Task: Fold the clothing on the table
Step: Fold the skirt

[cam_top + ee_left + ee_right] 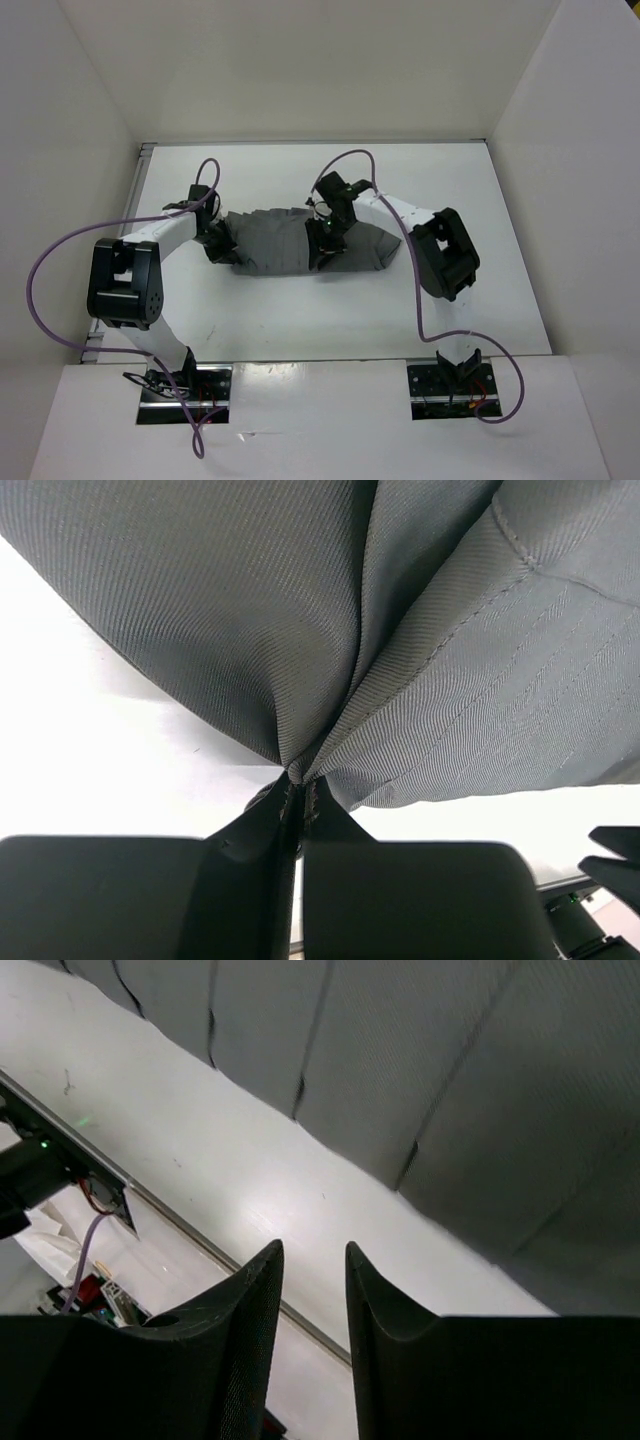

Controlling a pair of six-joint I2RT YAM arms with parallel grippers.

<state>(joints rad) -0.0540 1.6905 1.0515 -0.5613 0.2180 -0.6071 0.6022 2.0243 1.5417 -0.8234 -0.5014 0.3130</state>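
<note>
The dark grey pleated fabric garment [280, 245] lies crosswise in the middle of the glossy white rectangular tabletop [300, 315], bunched into a long band. The left gripper [218, 243] is clenched on the garment's left end. In the left wrist view the cloth gathers into a tight pinch between the black fingers [260, 845] and fans out beyond them. The right gripper [325, 246] hangs at the garment's near edge, about midway along it. Its jaws stand a narrow gap apart with nothing between them, bare table shows beneath, and the pleated hem runs just beyond. Bare tabletop surrounds the garment on every side, widest toward the right edge, before the white upright walls [90, 120] on the left, far and right sides.
</note>
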